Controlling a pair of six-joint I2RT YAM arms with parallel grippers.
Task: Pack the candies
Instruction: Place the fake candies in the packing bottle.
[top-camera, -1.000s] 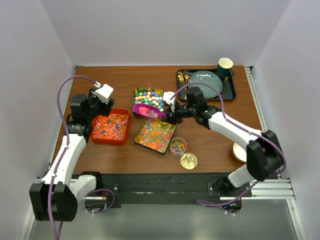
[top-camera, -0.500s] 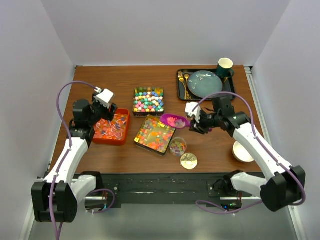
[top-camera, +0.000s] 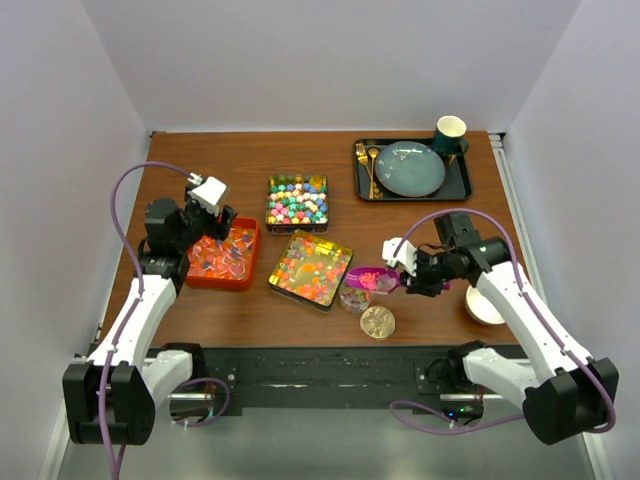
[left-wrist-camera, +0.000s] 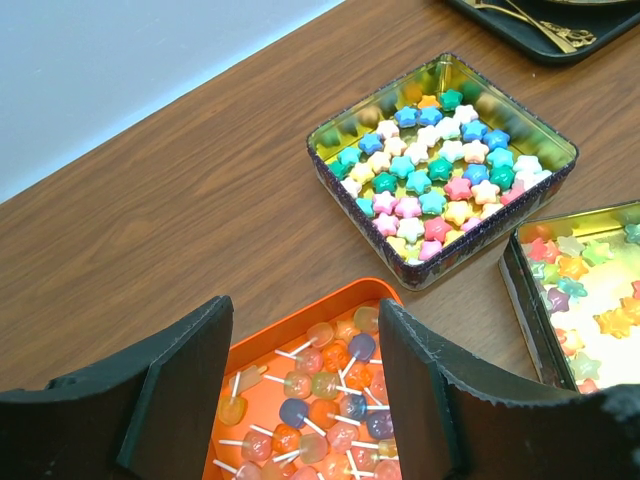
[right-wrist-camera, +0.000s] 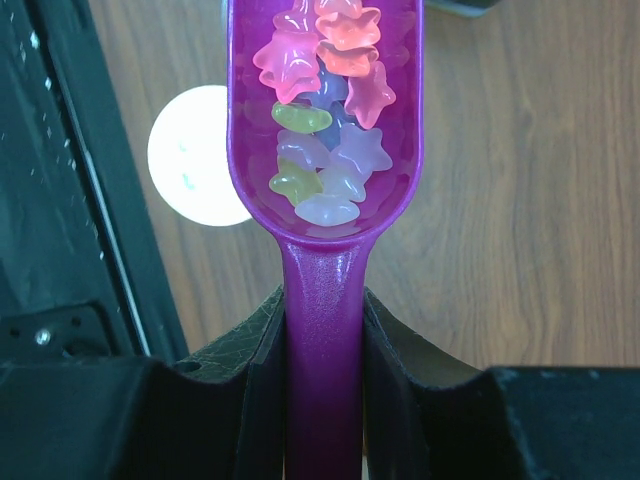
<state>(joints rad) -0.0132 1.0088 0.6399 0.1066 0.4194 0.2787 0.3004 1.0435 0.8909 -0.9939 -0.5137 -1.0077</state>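
Note:
Star-shaped candies (top-camera: 296, 198) fill a square tin (left-wrist-camera: 445, 165) at the table's middle. A second tin (top-camera: 311, 268) nearer me holds mixed glossy candies (left-wrist-camera: 585, 290). My right gripper (top-camera: 408, 278) is shut on the handle of a purple scoop (right-wrist-camera: 325, 290) loaded with star candies (right-wrist-camera: 325, 110). The scoop's bowl (top-camera: 368, 279) hangs over a small clear jar (top-camera: 353, 297) with candies inside. My left gripper (top-camera: 215, 215) stands open above an orange tray (top-camera: 222, 253) of lollipops (left-wrist-camera: 320, 390), with nothing between its fingers (left-wrist-camera: 170, 400).
A gold lid (top-camera: 377, 322) lies just near of the jar. A black tray (top-camera: 460, 185) with a plate and a cup (top-camera: 450, 132) sits at the back right. A white bowl (top-camera: 485, 305) is by the right arm.
My right arm carried the loaded scoop from the star tin rightward and nearer, to above the small jar. The left arm shifted slightly and then stayed still.

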